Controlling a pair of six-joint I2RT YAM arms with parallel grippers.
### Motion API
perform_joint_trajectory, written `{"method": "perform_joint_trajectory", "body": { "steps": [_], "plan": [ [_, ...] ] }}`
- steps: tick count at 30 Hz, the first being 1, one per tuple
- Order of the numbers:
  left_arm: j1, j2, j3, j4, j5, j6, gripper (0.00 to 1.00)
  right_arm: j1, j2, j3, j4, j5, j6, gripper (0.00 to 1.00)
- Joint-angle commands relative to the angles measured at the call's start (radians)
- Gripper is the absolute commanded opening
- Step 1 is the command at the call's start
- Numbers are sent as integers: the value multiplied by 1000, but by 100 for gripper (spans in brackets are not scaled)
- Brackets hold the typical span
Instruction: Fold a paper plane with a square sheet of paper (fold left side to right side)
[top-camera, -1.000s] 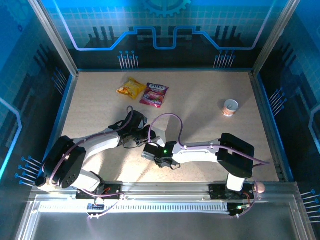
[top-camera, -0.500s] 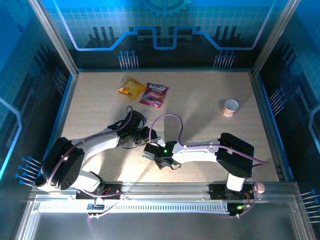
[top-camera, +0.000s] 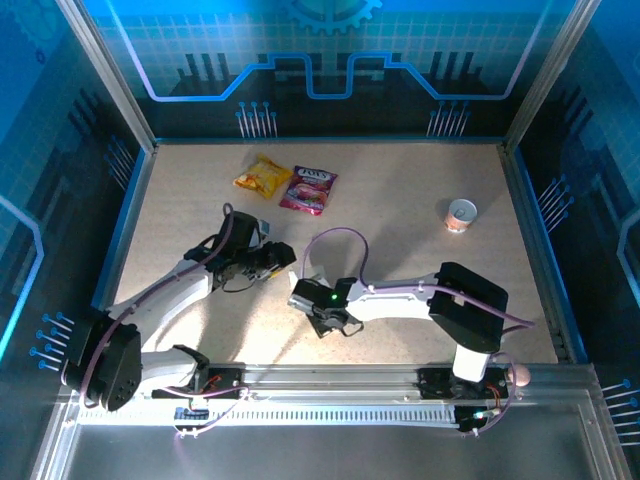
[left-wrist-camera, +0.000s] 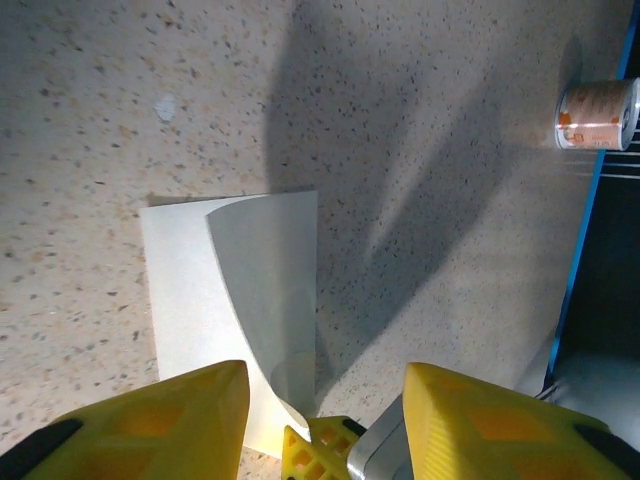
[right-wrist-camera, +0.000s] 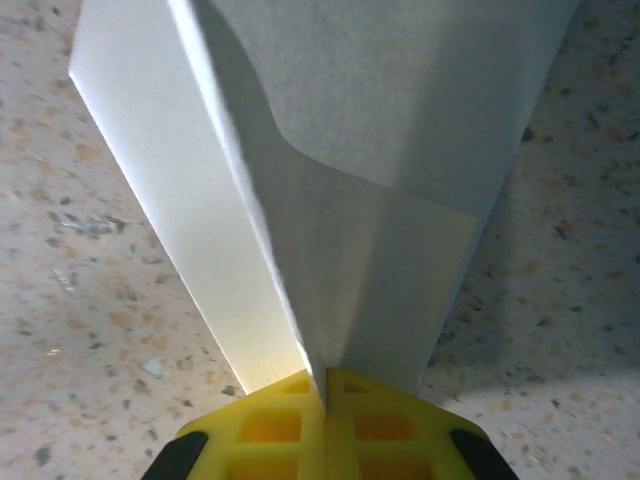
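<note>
Right wrist view shows you the right claw now pinched shut on the half-lifted thin white square sheet of paper near the table middle, while the left claw has released, part-open: handover done, fold unfinished.

White paper sheet, one half flat on the tabletop, the other curled up, edge in right pincer.

You have the sheet flat on the table, mid-field, w/ one flap curled up over it. L gripper is just left of the sheet. R gripper is at its near edge, pinching the flap. Behind, back-left, side by side: left pkt, right pkt. Cup is back-right, well apart.
</note>
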Motion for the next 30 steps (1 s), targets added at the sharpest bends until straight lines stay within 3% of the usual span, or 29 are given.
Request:
{"method": "perform_joint_trajectory", "body": {
  "steps": [1,6,12,20,30],
  "plan": [
    [22,-31,-17,-84,68,75,47,-55,-43,-71,141,-224,-18,3],
    [22,-17,-50,-32,138,86,46,-151,-65,-164,314,-459,14,3],
    [4,49,-104,90,187,53,46,-242,-70,-249,470,-626,53,3],
    [-79,169,-101,184,160,29,45,-310,-73,-315,574,-713,85,4],
    [-137,296,-66,247,130,14,44,-318,-77,-331,573,-706,92,4]
  ]
}}
